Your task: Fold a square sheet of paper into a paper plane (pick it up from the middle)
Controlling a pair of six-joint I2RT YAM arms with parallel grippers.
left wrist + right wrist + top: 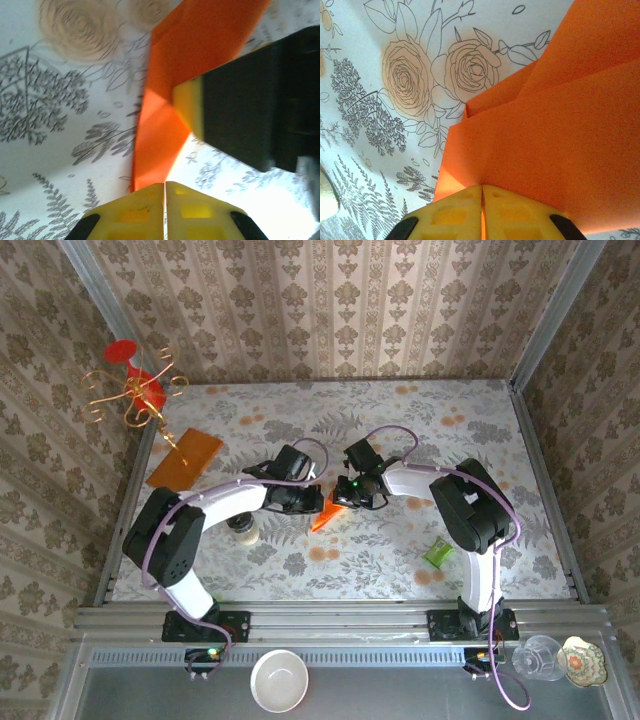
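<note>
The square sheet of paper is bright red-orange and folded into a narrow pointed shape with overlapping layers. It sits mid-table between both arms. My left gripper is shut, its yellow fingertips meeting at the paper's lower end. The right gripper is also shut, with an orange strip of paper showing in the slit between its fingers. In the left wrist view, the right gripper's black body and yellow tip press against the paper's side.
A duller amber-orange sheet lies at the back left beside a red and gold wire stand. A small jar sits under the left arm. A green item lies near the right arm. A white bowl and glassware stand off the table in front.
</note>
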